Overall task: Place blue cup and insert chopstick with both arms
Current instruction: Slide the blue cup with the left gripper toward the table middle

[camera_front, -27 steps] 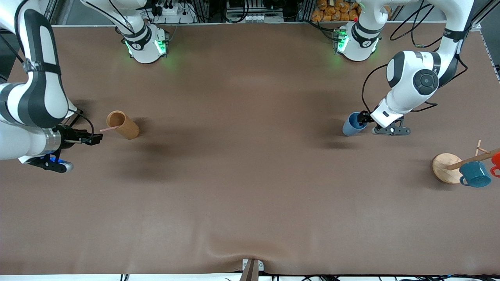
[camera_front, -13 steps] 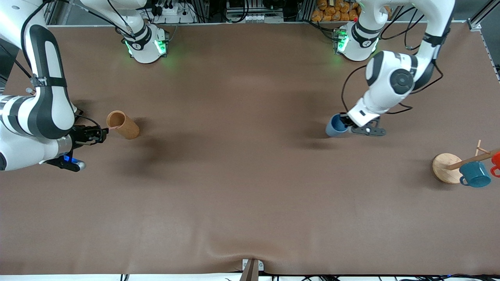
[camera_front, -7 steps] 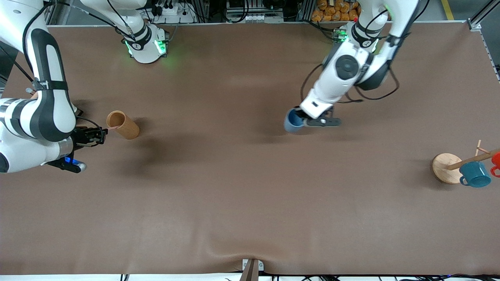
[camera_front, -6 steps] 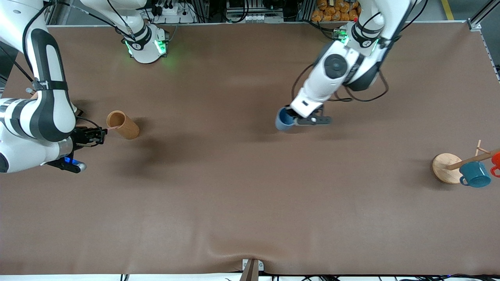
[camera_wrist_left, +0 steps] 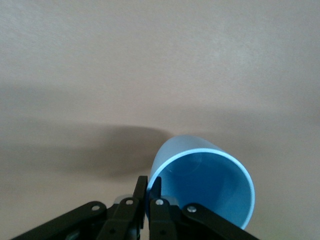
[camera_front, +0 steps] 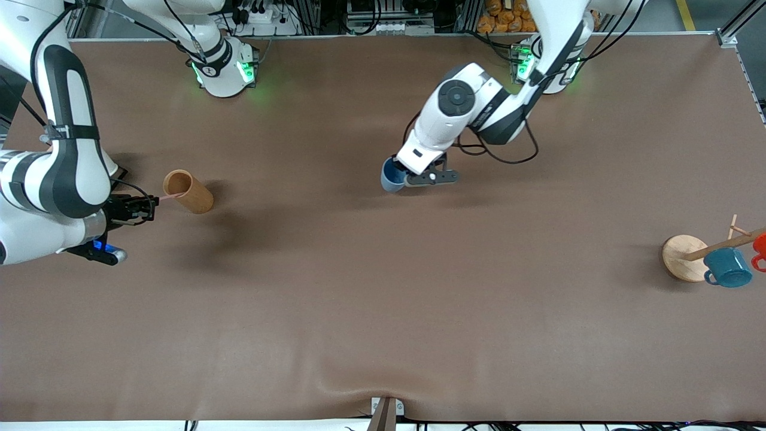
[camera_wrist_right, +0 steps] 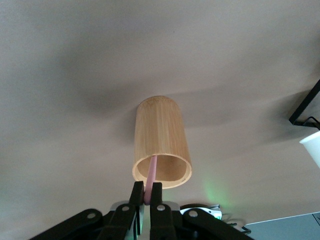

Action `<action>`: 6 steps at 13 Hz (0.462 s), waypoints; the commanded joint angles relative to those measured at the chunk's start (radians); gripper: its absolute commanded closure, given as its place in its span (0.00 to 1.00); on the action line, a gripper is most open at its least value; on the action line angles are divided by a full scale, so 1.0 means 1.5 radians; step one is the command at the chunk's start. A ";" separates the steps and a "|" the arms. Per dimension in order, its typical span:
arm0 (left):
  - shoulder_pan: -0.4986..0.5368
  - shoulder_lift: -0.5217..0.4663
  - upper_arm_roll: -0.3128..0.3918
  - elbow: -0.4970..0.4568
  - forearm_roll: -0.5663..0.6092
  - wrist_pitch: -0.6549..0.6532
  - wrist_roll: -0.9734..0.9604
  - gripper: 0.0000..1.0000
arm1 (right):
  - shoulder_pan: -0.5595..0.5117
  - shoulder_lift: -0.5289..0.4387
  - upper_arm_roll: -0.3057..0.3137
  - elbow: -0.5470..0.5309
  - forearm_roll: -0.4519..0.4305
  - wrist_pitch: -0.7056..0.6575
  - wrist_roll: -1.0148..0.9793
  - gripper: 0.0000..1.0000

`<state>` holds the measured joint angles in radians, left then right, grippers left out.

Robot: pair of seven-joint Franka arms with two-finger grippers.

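Note:
The light-blue cup [camera_front: 392,175] hangs tilted over the middle of the table. My left gripper [camera_front: 402,177] is shut on its rim, one finger inside the cup and one outside. In the left wrist view the blue cup [camera_wrist_left: 202,182] shows its open mouth, with my left gripper [camera_wrist_left: 148,191] pinching the rim. The thin pink chopstick [camera_front: 170,196] runs from my right gripper [camera_front: 154,204] into the mouth of a tan cylinder [camera_front: 188,191]. In the right wrist view my right gripper [camera_wrist_right: 148,192] is shut on the chopstick [camera_wrist_right: 151,176], whose other end is inside the tan cylinder [camera_wrist_right: 161,142].
A mug rack with a round wooden base [camera_front: 681,257] stands at the left arm's end of the table. A teal mug [camera_front: 728,267] and a red mug [camera_front: 760,246] hang on it. The brown table cover [camera_front: 383,299] is bare nearer the front camera.
My left arm has carried the blue cup from its own end of the table to over the middle. My right gripper has closed on the chopstick at the tan cylinder and drawn back slightly.

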<state>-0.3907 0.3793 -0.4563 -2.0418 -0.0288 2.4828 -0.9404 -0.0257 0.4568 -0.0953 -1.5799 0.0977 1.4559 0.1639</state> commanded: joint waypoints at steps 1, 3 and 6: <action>-0.033 0.051 0.006 0.054 0.054 -0.003 -0.081 1.00 | -0.005 0.003 0.001 0.017 -0.001 -0.013 -0.012 0.97; -0.038 0.066 0.007 0.066 0.084 -0.003 -0.101 1.00 | -0.001 0.000 0.001 0.017 0.000 -0.021 -0.011 1.00; -0.037 0.066 0.006 0.069 0.092 -0.003 -0.118 0.04 | 0.003 -0.010 0.002 0.031 0.000 -0.060 -0.011 1.00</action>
<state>-0.4419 0.4736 -0.4523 -1.9615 0.0776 2.4828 -1.0835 -0.0218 0.4561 -0.0961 -1.5589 0.0979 1.4144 0.1566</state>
